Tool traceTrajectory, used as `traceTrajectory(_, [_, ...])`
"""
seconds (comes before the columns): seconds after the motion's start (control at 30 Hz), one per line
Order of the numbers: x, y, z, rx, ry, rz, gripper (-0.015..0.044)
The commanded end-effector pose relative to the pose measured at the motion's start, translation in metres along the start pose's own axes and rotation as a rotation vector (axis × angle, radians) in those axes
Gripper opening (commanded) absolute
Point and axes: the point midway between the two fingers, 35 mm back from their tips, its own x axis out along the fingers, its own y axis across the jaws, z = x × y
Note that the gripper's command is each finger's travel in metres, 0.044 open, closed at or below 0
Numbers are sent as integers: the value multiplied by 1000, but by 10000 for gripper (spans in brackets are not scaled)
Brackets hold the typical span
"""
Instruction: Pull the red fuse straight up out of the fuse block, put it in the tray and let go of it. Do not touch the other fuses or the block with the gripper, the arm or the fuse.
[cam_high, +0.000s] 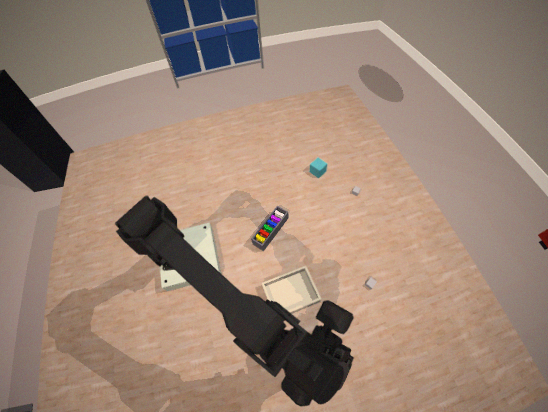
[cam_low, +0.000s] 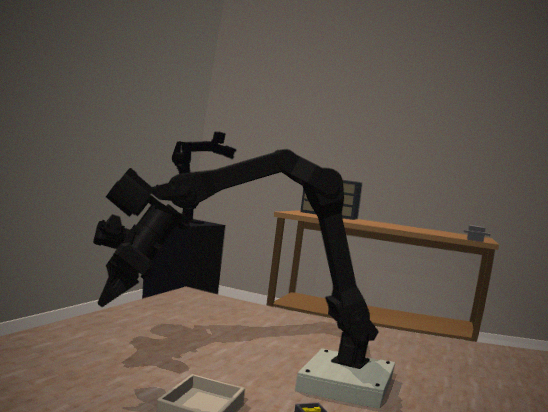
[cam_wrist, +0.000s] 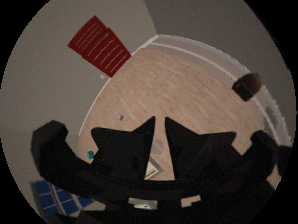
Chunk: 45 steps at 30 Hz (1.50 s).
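Observation:
The red fuse stands in the dark fuse block, between the yellow fuse and the green fuse. Blue, magenta and white fuses stand further along the row. The shallow cream tray is empty. My gripper is empty and open by a narrow gap. It hangs high above the table, tilted downward, away from the block and beyond the tray. In the top view its fingertips are hidden by the arm. The red fuse does not show in the wrist view.
A teal cube lies beyond the block. One small grey cube lies near it and another grey cube lies to the right of the tray. The arm stands on a pale base plate left of the block.

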Motion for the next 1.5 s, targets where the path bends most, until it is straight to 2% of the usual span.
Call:
traceTrajectory(0.0, [11, 52, -41, 41, 123, 5, 73])
traceTrajectory(0.2, [14, 125, -120, 73, 314, -33, 73])
traceTrajectory(0.37, [-2, 169, -197, 68, 456, -113, 73])
traceTrajectory(0.67, [-54, 193, -320, -7, 589, -318, 73])
traceTrajectory(1.47, [-42, 187, -329, -9, 590, -322, 73])
